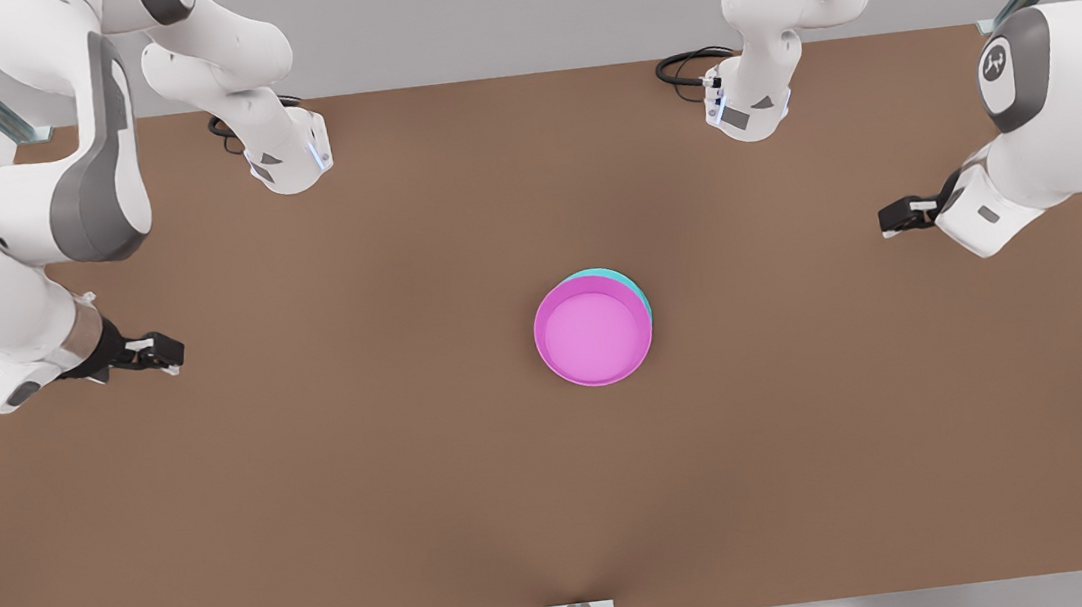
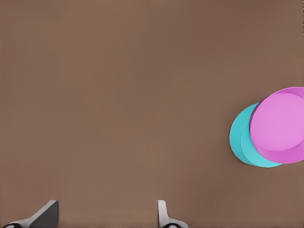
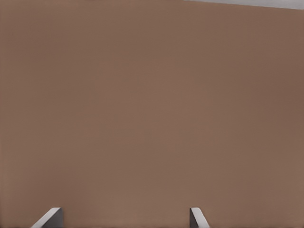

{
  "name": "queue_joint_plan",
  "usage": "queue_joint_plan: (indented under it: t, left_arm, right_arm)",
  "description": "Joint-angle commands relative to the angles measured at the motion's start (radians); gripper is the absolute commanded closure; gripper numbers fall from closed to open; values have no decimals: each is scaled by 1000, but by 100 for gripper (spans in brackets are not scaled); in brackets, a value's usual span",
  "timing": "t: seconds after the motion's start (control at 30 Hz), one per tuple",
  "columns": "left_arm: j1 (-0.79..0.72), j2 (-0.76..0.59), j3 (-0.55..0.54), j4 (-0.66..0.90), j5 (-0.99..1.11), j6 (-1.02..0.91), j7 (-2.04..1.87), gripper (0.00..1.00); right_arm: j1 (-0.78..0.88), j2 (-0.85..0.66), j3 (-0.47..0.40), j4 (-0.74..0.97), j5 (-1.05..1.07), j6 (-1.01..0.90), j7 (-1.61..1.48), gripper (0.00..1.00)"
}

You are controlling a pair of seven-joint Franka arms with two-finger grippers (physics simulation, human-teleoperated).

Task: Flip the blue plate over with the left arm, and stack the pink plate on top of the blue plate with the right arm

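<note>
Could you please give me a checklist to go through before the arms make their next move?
1. Pink plate rests on the blue plate: ok.
2. Stack centred: not ok; a blue crescent shows along one side of the pink plate.
3. Blue plate flipped over: cannot tell; the pink plate covers most of it.
4. Left gripper free: ok; it is open, holds nothing and hangs over the bare table, apart from the stack.
5. Right gripper free: ok; it is open, holds nothing and hangs over bare table.
</note>
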Motion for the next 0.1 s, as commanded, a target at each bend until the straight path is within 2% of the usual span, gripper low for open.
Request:
queue_joint_plan:
  t: [0.0,0.07]
  left_arm:
    - [1,0,-1,0,0,1,0,0]
    - [1,0,1,0,0,0,0,0]
  right_arm:
    - [-2,1,0,0,-1,0,0,0]
    - [-6,7,-6,0,1,0,-9,0]
